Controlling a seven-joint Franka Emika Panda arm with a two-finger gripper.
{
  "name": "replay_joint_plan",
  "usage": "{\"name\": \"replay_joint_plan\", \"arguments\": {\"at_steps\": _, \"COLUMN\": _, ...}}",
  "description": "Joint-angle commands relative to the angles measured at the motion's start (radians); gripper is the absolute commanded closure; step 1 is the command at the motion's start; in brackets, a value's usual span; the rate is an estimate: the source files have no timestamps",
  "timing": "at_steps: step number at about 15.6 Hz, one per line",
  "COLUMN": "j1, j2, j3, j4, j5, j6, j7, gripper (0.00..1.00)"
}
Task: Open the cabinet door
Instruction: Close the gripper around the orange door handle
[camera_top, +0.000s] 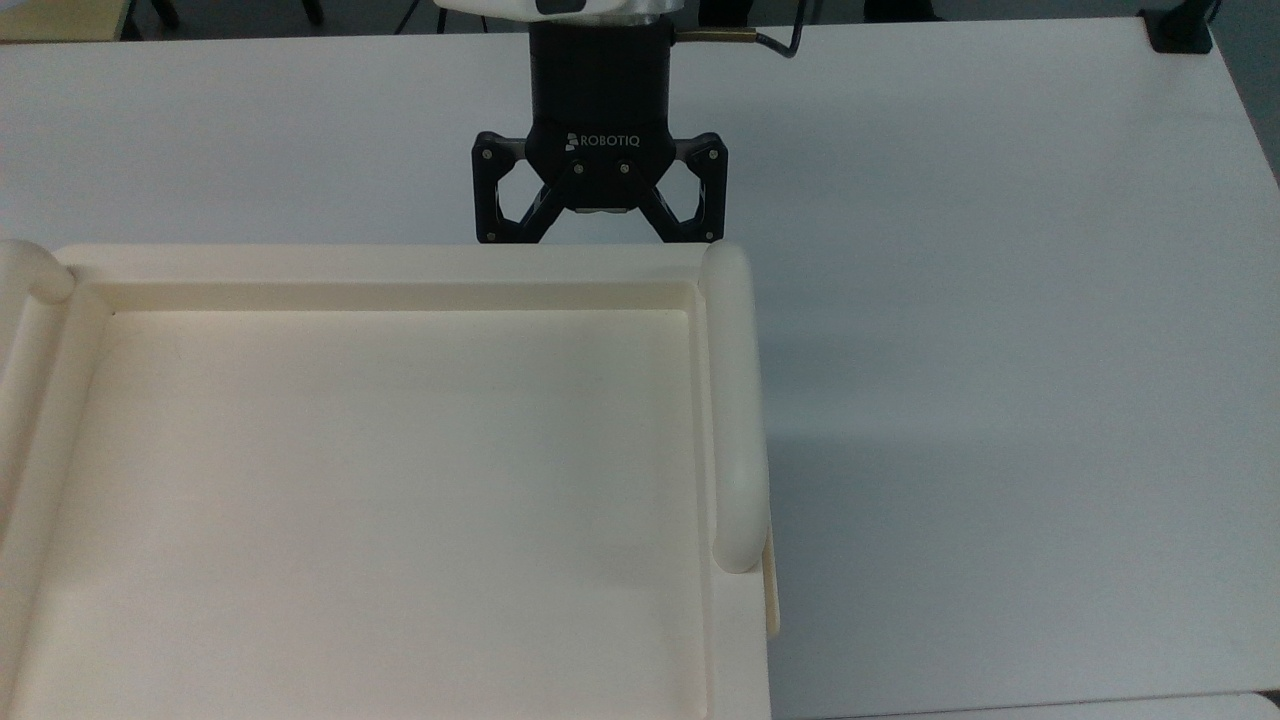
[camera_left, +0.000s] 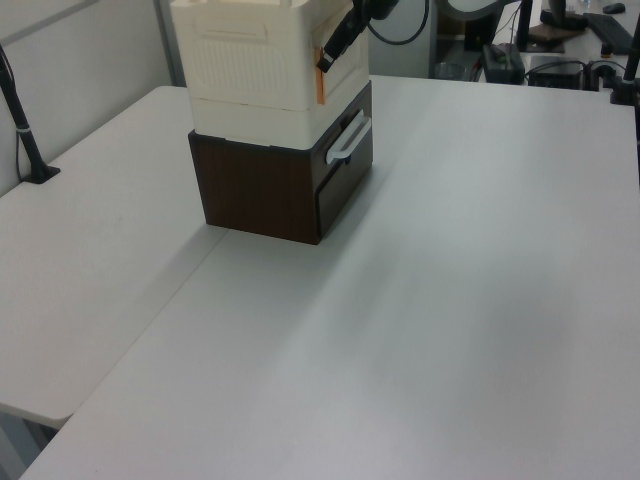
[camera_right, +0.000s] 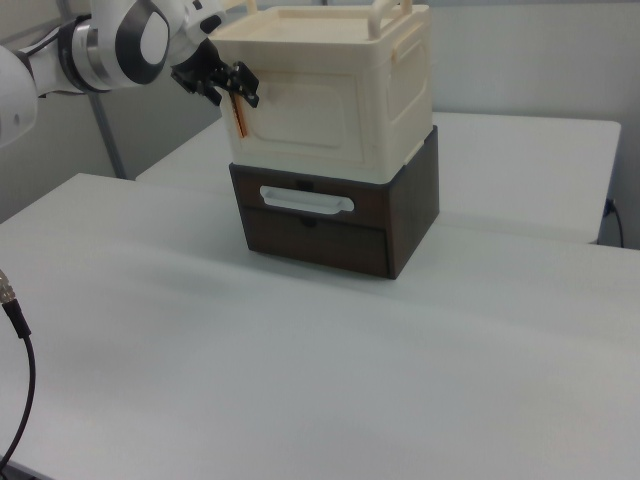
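White table (camera_right: 300, 350) | right view: hand (camera_right: 235, 88) at cabinet door (camera_right: 305, 115) edge

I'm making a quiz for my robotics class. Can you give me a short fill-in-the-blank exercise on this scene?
1. The cream cabinet stands on a dark ___ base.
2. The end effector is at the cabinet door's ___ strip.
3. The base's drawer handle is ___.

Missing words: brown; orange; white
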Motion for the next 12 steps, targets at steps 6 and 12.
{"name": "replay_joint_plan", "arguments": {"at_steps": 6, "j1": 0.024, "j2": 0.008, "j3": -0.007, "j4": 0.014, "j5": -0.072, "j6": 0.066, "j7": 0.028, "gripper": 0.27}}
{"name": "replay_joint_plan", "arguments": {"at_steps": 12, "j1": 0.026, "j2": 0.007, "j3": -0.007, "j4": 0.000, "j5": -0.072, "j6": 0.068, "j7": 0.027, "gripper": 0.48}}
